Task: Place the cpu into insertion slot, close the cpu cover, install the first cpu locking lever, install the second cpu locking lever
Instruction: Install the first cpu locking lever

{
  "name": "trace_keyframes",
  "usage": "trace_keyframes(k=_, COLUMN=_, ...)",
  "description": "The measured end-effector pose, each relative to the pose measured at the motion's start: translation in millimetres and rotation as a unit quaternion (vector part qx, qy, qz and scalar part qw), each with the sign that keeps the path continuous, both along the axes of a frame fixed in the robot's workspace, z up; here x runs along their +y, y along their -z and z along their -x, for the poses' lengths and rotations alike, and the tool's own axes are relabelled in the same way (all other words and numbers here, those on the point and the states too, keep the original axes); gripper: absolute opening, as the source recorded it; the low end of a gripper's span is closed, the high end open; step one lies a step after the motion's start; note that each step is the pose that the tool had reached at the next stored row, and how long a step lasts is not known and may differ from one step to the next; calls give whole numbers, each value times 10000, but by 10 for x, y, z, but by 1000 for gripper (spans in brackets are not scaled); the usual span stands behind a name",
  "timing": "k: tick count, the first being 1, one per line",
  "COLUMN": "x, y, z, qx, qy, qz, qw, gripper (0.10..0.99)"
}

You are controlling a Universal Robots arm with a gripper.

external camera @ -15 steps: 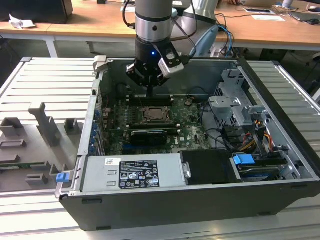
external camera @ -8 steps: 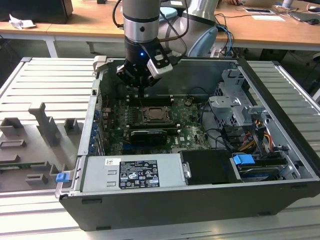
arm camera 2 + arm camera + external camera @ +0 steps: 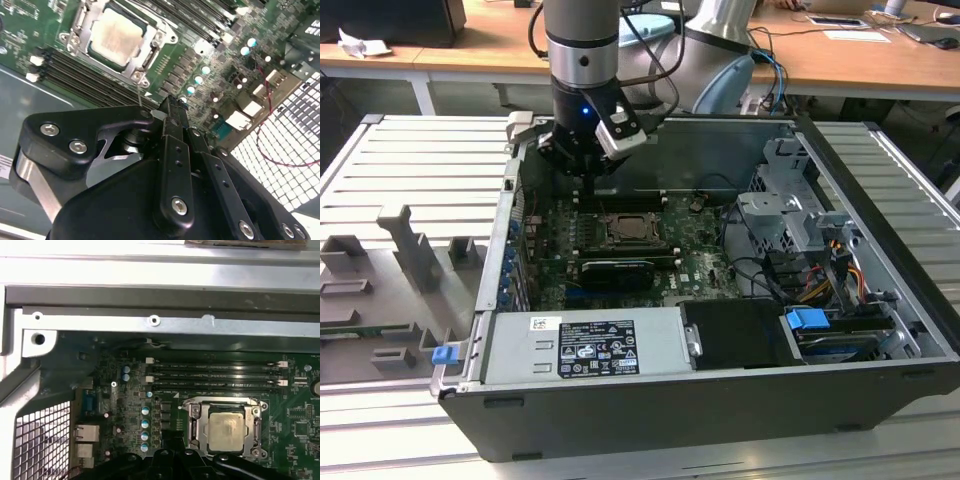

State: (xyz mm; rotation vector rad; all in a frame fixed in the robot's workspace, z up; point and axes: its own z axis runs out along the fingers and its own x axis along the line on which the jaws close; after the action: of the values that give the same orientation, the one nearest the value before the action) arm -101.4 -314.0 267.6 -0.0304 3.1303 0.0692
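Observation:
The cpu (image 3: 116, 34) (image 3: 227, 429), a pale silvery-beige square, lies in the insertion slot (image 3: 625, 229) on the green board. The silver cpu cover (image 3: 161, 39) (image 3: 198, 426) lies flat around it, framing its face. My gripper (image 3: 588, 186) hangs above the board, just behind the socket toward the exterior view's left. Its black fingers (image 3: 172, 145) are shut tip to tip, and I see nothing between them. A thin metal rod (image 3: 139, 94) rises from the socket's near corner toward the fingertips; I cannot tell whether it touches them.
Long black memory slots (image 3: 215, 375) run beside the socket. A black card (image 3: 615, 270) sits in front of it. The case's metal wall (image 3: 160, 325) and perforated rear panel (image 3: 290, 145) are close to the gripper. The power supply (image 3: 590, 345), drive cage (image 3: 785, 215) and cables fill the case's other parts.

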Motion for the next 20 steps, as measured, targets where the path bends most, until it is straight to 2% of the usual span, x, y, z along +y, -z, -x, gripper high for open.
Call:
trace_keyframes(k=4, x=46, y=29, z=49, qx=1, qy=0, qz=1, qw=10000, gripper=106)
trace_keyframes(k=12, x=181, y=76, z=56, qx=1, qy=0, qz=4, qw=10000, gripper=106)
trace_keyframes(k=14, x=224, y=86, z=51, qx=0, qy=1, qz=6, qw=10000, gripper=106)
trace_keyframes(k=20, x=257, y=99, z=-41, qx=1, qy=0, qz=8, qw=10000, gripper=106)
